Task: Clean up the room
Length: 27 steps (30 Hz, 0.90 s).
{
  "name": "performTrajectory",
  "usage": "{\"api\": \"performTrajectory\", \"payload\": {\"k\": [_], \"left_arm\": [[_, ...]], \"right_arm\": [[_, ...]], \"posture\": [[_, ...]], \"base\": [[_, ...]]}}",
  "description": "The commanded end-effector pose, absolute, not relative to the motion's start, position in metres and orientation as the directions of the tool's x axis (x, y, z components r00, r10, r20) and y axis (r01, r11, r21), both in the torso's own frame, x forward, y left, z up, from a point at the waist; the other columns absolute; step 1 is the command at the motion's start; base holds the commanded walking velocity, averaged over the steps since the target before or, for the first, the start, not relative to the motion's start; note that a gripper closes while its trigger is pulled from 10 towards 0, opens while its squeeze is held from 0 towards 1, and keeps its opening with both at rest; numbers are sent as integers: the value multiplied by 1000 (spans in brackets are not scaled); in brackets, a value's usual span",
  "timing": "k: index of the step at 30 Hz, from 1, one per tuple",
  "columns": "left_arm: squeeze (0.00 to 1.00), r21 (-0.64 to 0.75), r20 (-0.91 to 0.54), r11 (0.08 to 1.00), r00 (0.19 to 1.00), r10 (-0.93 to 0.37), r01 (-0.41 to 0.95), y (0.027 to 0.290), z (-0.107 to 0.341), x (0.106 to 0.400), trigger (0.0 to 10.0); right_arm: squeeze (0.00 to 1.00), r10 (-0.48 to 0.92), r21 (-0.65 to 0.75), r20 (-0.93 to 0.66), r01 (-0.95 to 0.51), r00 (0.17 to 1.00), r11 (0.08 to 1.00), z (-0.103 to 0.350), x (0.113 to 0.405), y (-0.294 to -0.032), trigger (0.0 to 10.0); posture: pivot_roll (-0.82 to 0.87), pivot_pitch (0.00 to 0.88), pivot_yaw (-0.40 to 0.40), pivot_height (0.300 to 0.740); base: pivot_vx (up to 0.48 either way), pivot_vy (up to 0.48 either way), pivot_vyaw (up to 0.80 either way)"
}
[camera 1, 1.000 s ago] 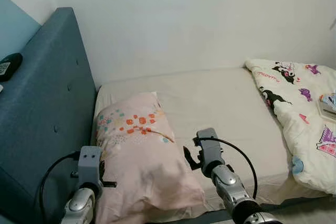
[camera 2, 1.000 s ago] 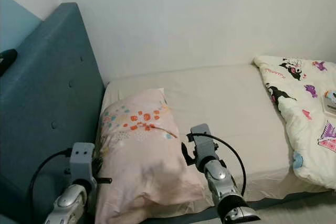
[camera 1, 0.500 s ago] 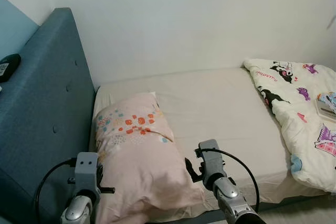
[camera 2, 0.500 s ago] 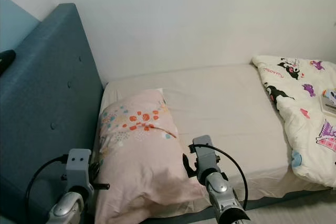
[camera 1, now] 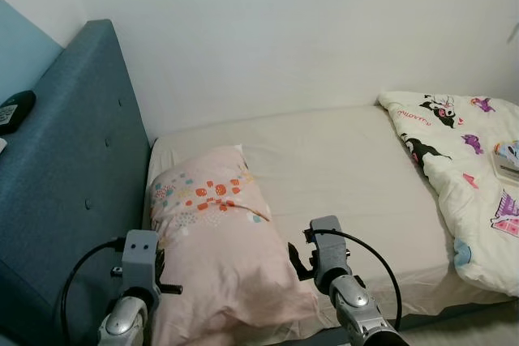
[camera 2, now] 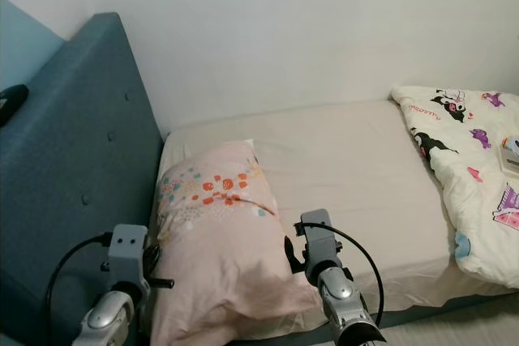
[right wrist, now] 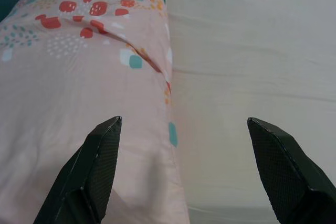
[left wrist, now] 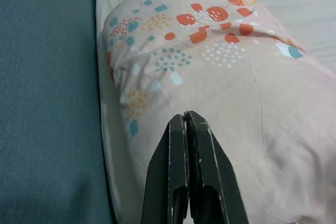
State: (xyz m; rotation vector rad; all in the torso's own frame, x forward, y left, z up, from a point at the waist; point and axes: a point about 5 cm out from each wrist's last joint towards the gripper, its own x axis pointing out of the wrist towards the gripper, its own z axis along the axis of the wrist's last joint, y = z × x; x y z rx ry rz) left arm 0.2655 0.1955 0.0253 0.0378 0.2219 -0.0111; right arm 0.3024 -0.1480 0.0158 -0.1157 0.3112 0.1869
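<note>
Head views: a bed [camera 1: 349,168] with a cream sheet stands against a white wall, blue headboard [camera 1: 65,176] on the left. A pink patterned pillow [camera 1: 215,241] lies beside the headboard; a cartoon-print quilt [camera 1: 470,176] covers the far right, bare sheet between them.

Left wrist view: left gripper [left wrist: 185,121], fingers pressed together, over the pillow's edge by the headboard.

Right wrist view: right gripper [right wrist: 184,129], fingers spread wide, straddling the pillow's other edge and the sheet.
</note>
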Motion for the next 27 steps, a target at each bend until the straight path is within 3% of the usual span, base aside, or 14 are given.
{"api": "performTrajectory", "payload": {"k": [1,6,21,27], "left_arm": [[0,47,-225,999,974,3,8,200,24,263,10000],[0,42,-227,999,974,8,2,199,23,261,10000],[0,42,-223,999,974,23,-14,200,22,258,10000],[0,42,-222,999,975,23,-14,200,22,257,10000]], "right_arm": [[0,172,-75,-315,-205,933,976,15,302,-145,10000],[0,182,-73,-326,-217,928,973,14,302,-144,10000],[0,199,-59,-327,-231,924,971,16,303,-140,10000],[0,193,-63,-325,-225,926,972,17,305,-142,10000]], "posture": [[30,33,21,740],[25,41,18,740],[34,41,6,675],[33,40,8,675]], "base": [[0,0,0],[0,0,0],[0,0,0],[0,0,0]]}}
